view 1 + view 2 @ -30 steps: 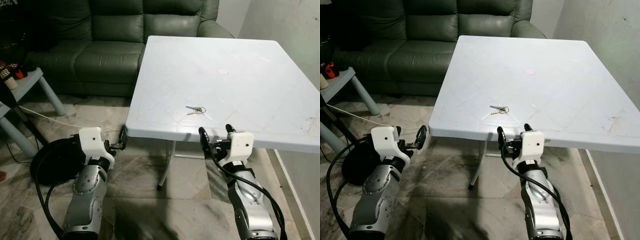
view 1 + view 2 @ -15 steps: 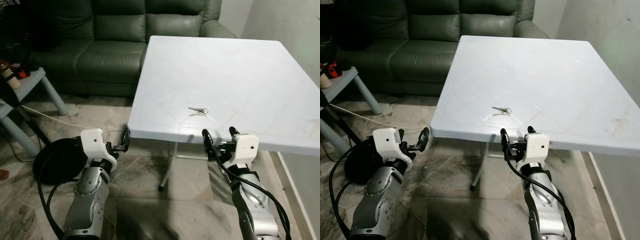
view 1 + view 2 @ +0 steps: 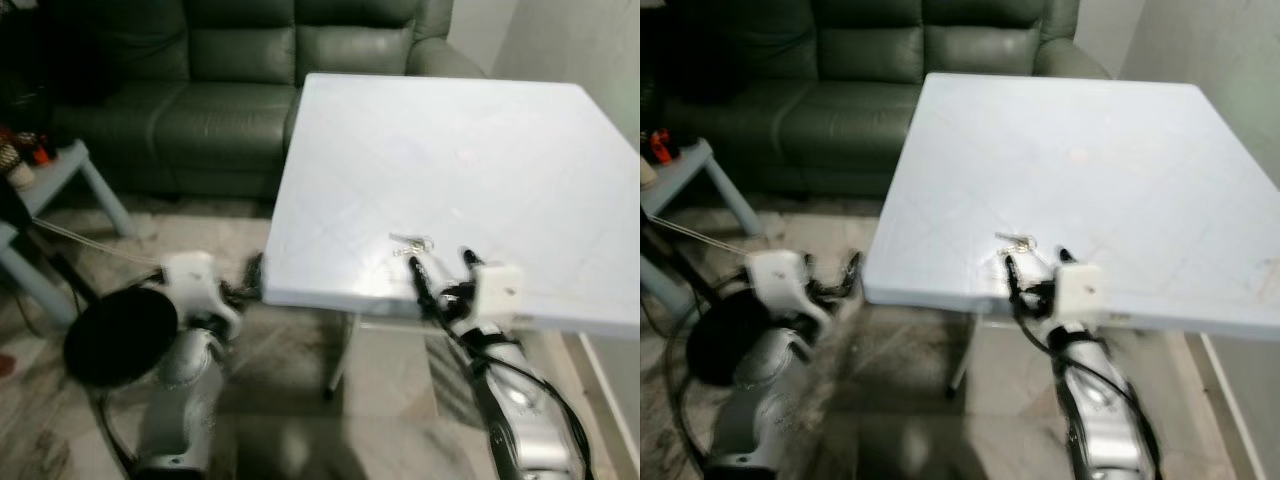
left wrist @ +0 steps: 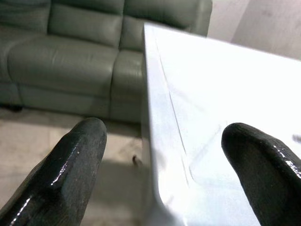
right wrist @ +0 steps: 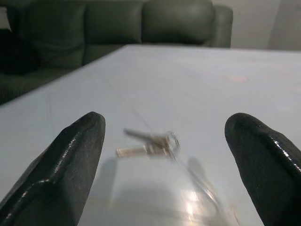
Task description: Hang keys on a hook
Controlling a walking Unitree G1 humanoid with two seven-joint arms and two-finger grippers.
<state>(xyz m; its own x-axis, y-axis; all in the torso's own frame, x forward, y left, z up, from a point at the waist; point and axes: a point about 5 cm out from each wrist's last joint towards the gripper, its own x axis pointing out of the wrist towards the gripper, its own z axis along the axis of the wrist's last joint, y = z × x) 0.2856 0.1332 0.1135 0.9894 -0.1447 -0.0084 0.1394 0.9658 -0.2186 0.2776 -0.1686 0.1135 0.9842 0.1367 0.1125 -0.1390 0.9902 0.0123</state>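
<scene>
The right gripper has moved forward over the table's near rim, now lined up with the keys; the pickup looks about to begin, with no hook in sight yet. The keys lie on the table just beyond that gripper, between its widely spread, empty fingers, untouched. The left gripper sits low at the table's left corner, jaws also wide apart and holding nothing. A green sofa stands behind the table.
</scene>
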